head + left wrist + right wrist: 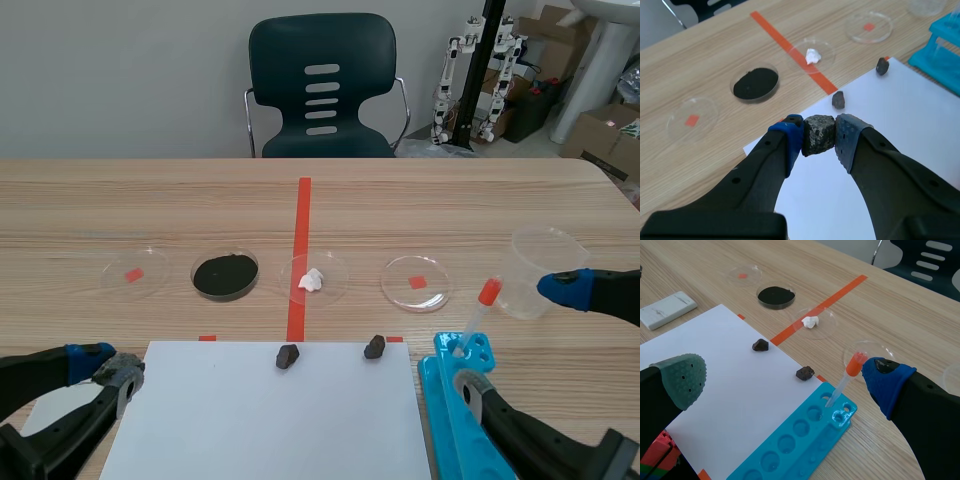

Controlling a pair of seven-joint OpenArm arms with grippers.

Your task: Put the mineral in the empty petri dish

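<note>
Sitting low in the scene view, left gripper (pixel 108 366) is pinched narrow and right gripper (pixel 515 335) gapes wide. Left wrist view: mineral (pixel 818 135) clamped between the jaws, two empty petri dishes (pixel 691 119) ahead. Right wrist view: jaws wide, blue rack (pixel 800 440) between them.

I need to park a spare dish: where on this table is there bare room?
Bare tabletop beyond the petri dish row, toward the chair. The white sheet is free nearer than its two dark stones. Crowded: the dish row itself, and around the blue rack and beaker.
</note>
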